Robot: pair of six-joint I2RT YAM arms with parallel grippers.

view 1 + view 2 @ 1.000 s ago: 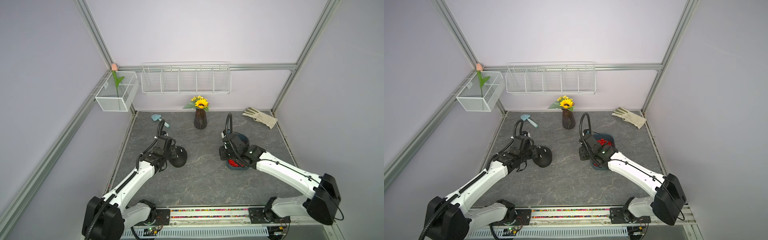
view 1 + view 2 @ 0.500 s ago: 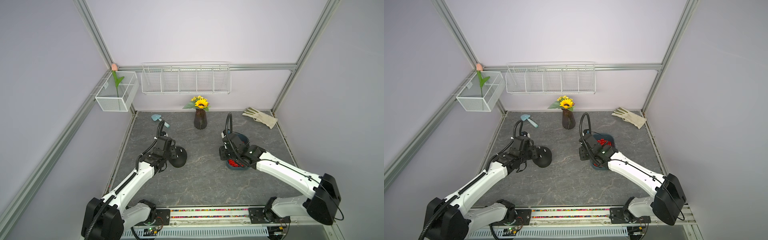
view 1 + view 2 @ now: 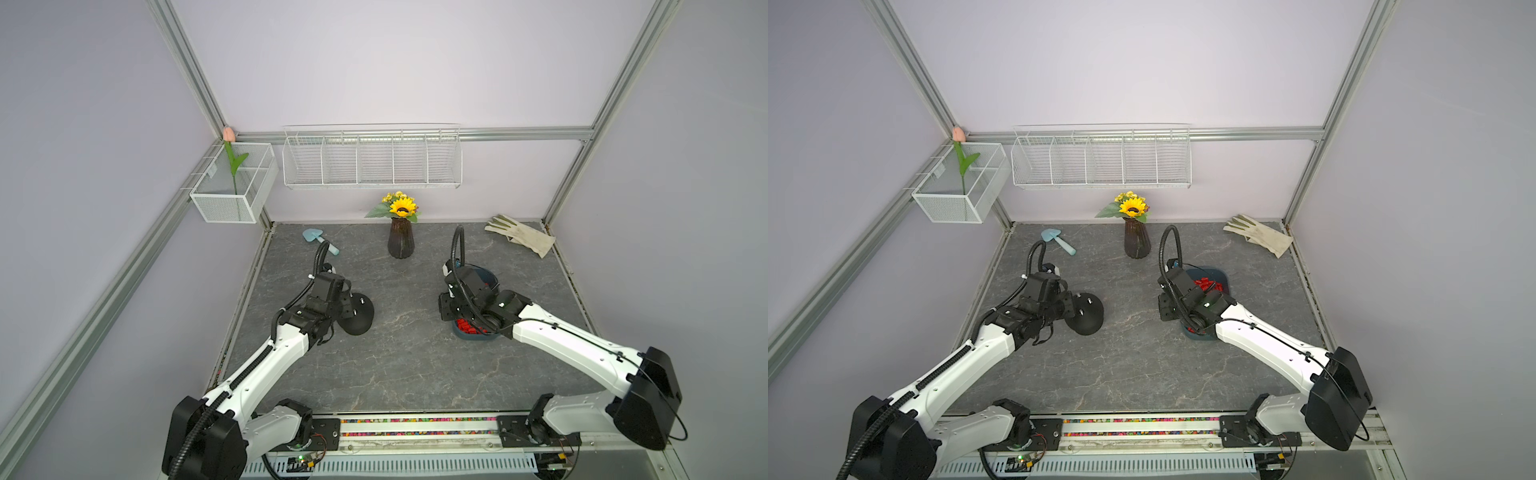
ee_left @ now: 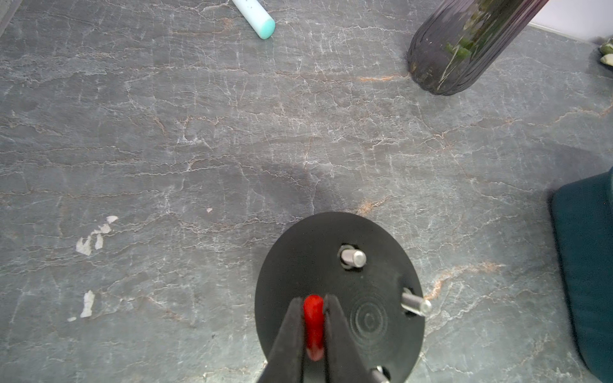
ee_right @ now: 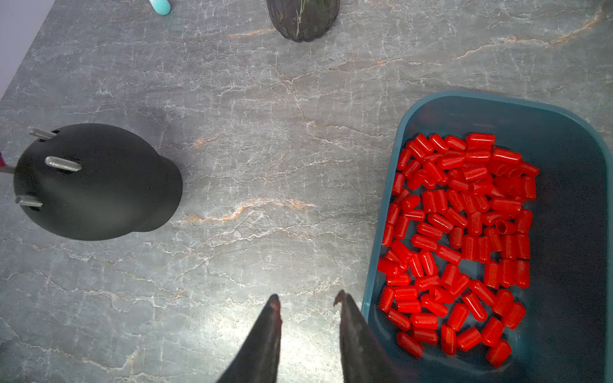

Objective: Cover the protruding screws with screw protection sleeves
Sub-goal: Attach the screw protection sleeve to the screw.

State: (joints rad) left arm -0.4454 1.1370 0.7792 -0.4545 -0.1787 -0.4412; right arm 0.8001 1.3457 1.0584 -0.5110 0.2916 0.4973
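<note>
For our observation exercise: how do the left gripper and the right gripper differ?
The left gripper is shut on a red sleeve; the right gripper is open and empty. The left gripper hangs over the black dome; the right gripper over table beside the blue tray. Both have dark tapered fingers.

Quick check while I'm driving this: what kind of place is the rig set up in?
Most likely a staged lab test cell, not a real workshop: plain walls on an aluminium frame, a stone-look tabletop, and garden props such as a sunflower vase and a work glove.
</note>
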